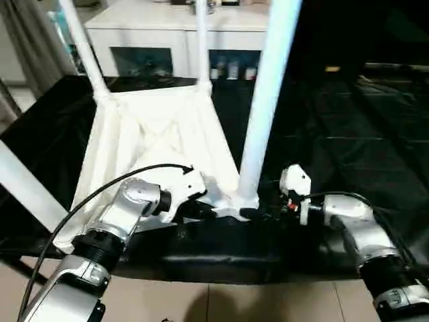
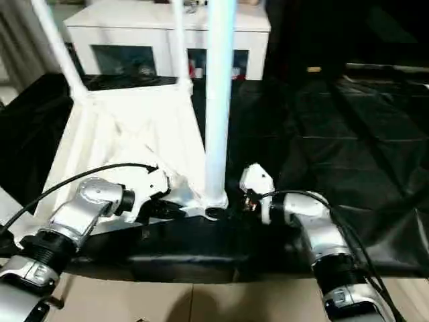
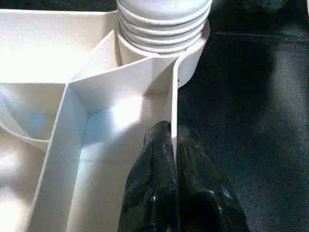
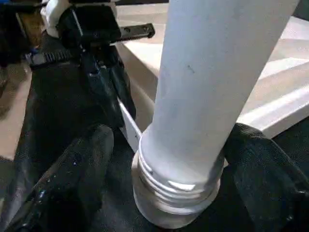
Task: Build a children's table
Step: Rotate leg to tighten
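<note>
The children's table top (image 1: 154,134) lies upside down on a black-covered surface, ribbed underside up. Several white legs stand in its corner sockets. The nearest one (image 1: 265,100) rises at the near right corner, and its threaded end (image 3: 164,19) sits in the socket (image 3: 193,63). My left gripper (image 3: 175,140) is shut on the thin rim wall of the top, just beside that corner. My right gripper (image 4: 170,133) is open, with one finger (image 4: 72,183) on each side of the leg's threaded base (image 4: 178,193).
A white cabinet (image 1: 167,33) with glass doors stands behind the work surface. Black cloth (image 1: 348,121) stretches away to the right. Tiled floor (image 1: 234,302) shows below the near edge. Two more legs (image 1: 84,47) (image 1: 201,40) rise at the far corners.
</note>
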Available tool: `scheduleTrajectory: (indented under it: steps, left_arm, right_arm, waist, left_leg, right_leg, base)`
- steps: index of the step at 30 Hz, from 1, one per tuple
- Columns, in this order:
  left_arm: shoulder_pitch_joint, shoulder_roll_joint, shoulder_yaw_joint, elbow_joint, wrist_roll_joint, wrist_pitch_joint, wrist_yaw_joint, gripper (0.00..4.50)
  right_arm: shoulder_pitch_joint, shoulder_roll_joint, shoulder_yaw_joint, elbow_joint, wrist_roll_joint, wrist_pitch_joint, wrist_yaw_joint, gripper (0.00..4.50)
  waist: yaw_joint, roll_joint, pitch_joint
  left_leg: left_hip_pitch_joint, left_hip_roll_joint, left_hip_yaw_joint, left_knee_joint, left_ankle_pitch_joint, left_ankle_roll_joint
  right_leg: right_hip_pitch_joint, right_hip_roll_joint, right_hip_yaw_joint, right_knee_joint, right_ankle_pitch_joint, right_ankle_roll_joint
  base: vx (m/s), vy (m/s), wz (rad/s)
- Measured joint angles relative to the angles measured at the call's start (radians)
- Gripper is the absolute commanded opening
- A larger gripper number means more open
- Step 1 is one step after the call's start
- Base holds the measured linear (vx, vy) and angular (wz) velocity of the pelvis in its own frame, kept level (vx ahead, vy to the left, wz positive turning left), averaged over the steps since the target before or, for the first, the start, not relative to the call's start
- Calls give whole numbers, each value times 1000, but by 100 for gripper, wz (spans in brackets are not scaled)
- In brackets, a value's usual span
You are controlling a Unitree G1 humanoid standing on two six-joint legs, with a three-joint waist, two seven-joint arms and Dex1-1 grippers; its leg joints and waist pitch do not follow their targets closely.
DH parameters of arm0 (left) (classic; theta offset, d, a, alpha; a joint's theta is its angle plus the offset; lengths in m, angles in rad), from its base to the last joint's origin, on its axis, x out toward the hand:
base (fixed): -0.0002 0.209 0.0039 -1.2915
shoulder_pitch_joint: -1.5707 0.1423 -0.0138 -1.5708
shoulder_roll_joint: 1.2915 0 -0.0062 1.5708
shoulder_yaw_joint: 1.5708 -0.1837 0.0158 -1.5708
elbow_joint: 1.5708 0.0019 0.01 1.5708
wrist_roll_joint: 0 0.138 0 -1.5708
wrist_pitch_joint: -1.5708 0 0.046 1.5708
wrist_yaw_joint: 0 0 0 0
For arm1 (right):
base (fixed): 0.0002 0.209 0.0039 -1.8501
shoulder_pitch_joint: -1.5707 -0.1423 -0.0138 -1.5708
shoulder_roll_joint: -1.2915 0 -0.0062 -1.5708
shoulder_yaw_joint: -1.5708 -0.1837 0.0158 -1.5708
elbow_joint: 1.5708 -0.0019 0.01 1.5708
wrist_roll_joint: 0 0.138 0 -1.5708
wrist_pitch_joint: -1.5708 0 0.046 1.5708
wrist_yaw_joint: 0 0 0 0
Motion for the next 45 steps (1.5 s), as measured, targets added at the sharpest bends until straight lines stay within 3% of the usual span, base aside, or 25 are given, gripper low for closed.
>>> scheduleTrajectory:
  steps: [19, 31, 38, 45]
  left_arm:
    - [1, -4, -13, -29, -1, 13, -20, 0]
    - [19, 7, -14, -68, -3, 24, -25, 0]
    - [42, 20, -16, -134, -3, 49, -28, 0]
    - [59, 42, -14, -198, -13, 78, -30, 0]
  right_arm:
    - [-23, 21, 8, 72, -45, -37, -45, 381]
    - [-39, 23, 8, 91, -43, -50, -31, 381]
    - [-4, 21, 8, 55, -42, -50, -31, 381]
    - [3, 23, 8, 18, -32, -44, -32, 381]
  waist:
    - [20, 0, 0]
    - [19, -2, 1]
    - [17, -7, 6]
    - [8, -13, 24]
  left_leg:
    - [-1, 3, 0, -1, 0, -1]
    - [-3, 4, -1, 1, 0, -1]
    - [-9, 4, -2, -1, 0, -1]
    - [-10, 4, -2, -9, 0, -1]
  right_leg:
    - [-1, 0, 0, 15, 0, 1]
    - [-2, 1, 0, 24, 0, 1]
    - [-6, 1, 0, 24, 0, 2]
    - [-9, 2, 1, 23, -1, 3]
  base:
    - [0, 0, 0]
    - [0, 0, 0]
    - [0, 0, 0]
    - [0, 0, 0]
